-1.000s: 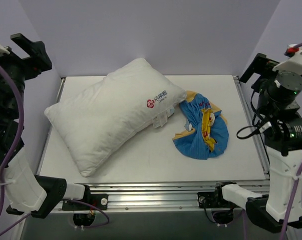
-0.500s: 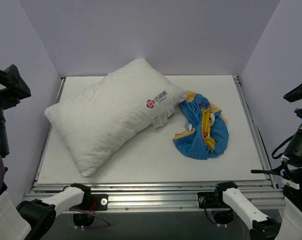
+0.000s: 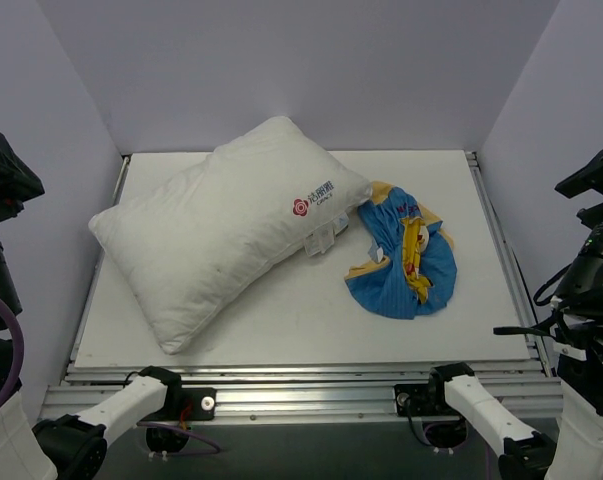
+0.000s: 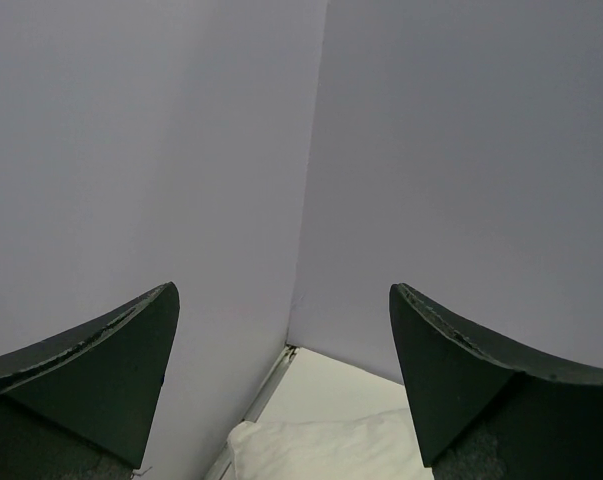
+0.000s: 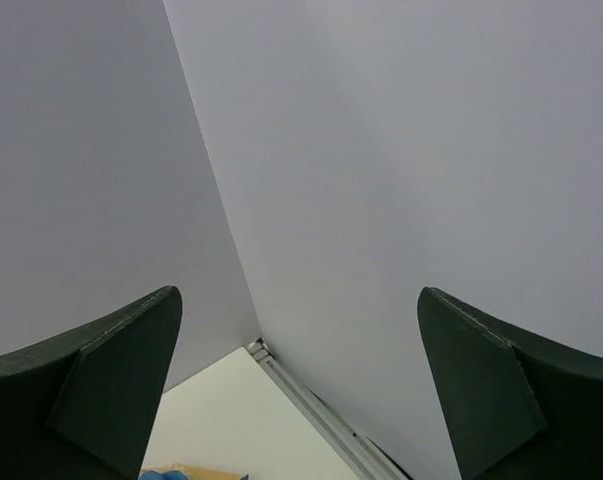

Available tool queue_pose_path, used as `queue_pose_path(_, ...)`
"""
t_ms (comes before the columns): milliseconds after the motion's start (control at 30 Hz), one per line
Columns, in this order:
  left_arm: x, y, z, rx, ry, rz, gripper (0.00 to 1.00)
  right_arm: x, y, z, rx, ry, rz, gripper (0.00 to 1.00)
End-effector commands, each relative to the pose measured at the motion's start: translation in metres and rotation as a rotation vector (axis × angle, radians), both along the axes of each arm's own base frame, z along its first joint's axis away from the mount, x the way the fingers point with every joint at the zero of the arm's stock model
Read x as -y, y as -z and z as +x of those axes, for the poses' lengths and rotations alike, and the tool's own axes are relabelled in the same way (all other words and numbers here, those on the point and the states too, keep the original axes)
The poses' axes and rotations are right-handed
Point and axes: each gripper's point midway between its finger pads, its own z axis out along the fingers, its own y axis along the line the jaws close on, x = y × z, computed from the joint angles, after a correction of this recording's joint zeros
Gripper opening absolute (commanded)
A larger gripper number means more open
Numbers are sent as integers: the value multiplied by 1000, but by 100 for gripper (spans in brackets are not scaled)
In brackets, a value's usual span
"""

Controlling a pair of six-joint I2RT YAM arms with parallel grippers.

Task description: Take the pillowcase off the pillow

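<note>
The white pillow (image 3: 231, 235) lies bare and slantwise on the left half of the table, its red logo facing up. Beside its right end the blue pillowcase (image 3: 406, 255) lies crumpled in a heap, yellow print showing, touching only the pillow's corner. My left gripper (image 3: 3, 172) is raised at the far left edge, away from both. My right gripper (image 3: 591, 182) is raised at the far right edge. In the left wrist view the left gripper (image 4: 281, 290) is open and empty above a pillow (image 4: 321, 450) corner. The right gripper (image 5: 299, 292) is open and empty too, with a sliver of pillowcase (image 5: 186, 473) below.
The white table (image 3: 281, 320) is boxed in by pale lilac walls on the left, back and right. A metal rail (image 3: 331, 380) runs along the near edge, with both arm bases below it. The table's back right corner (image 5: 256, 350) shows in the right wrist view.
Both arms have drawn back towards the near corners, and their grippers now sit nearer the picture's side edges. Pillow and pillowcase have not moved.
</note>
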Motion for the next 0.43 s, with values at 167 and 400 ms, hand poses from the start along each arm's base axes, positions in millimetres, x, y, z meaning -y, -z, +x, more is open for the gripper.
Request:
queue_pose_path(167, -1, -7, 7, 28, -25, 5, 94, 1, -9, 0, 50, 8, 12, 100)
queue_pose_path(400, 4, -5, 15, 28, -11, 6, 94, -2, -8, 4, 43, -5, 5, 100)
